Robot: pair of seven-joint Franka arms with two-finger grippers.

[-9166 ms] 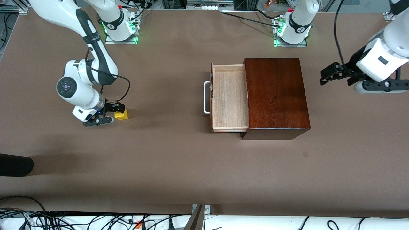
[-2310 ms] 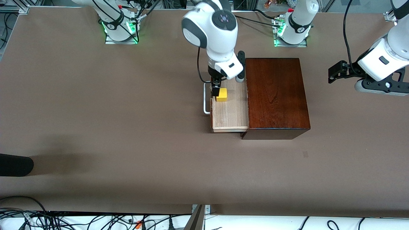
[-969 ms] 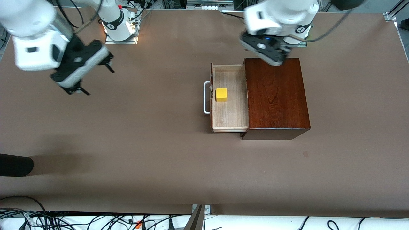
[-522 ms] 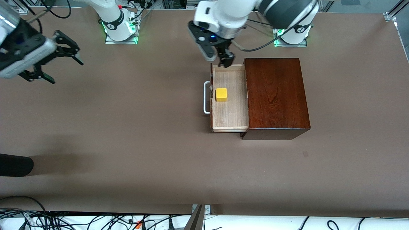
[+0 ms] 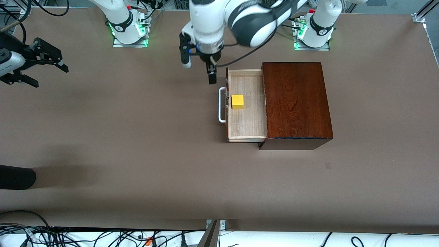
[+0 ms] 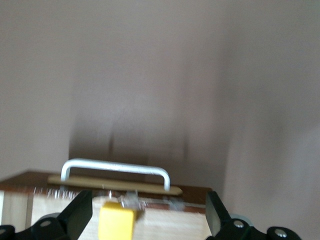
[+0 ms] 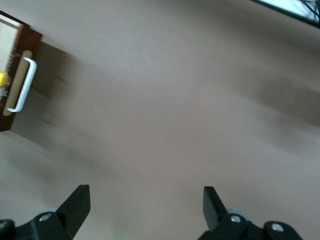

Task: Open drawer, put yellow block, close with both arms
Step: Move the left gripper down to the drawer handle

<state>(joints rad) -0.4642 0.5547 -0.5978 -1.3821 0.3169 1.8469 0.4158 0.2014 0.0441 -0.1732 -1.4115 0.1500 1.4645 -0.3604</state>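
Observation:
The drawer stands pulled out of the reddish-brown wooden box, its white handle pointing toward the right arm's end of the table. The yellow block lies on the pale tray just inside the front. My left gripper hangs open over the table in front of the drawer, by the handle's end. The left wrist view has the handle and the block between the spread fingers, untouched. My right gripper hangs open and empty over the table at the right arm's end.
A dark rounded object juts in at the table's edge toward the right arm's end, nearer the camera. Cables run along the table's front edge. The right wrist view catches the drawer handle off at a distance.
The left arm has swung from beyond the box across the drawer to the table in front of it. The right gripper has drawn back to its end. The block has moved into the drawer.

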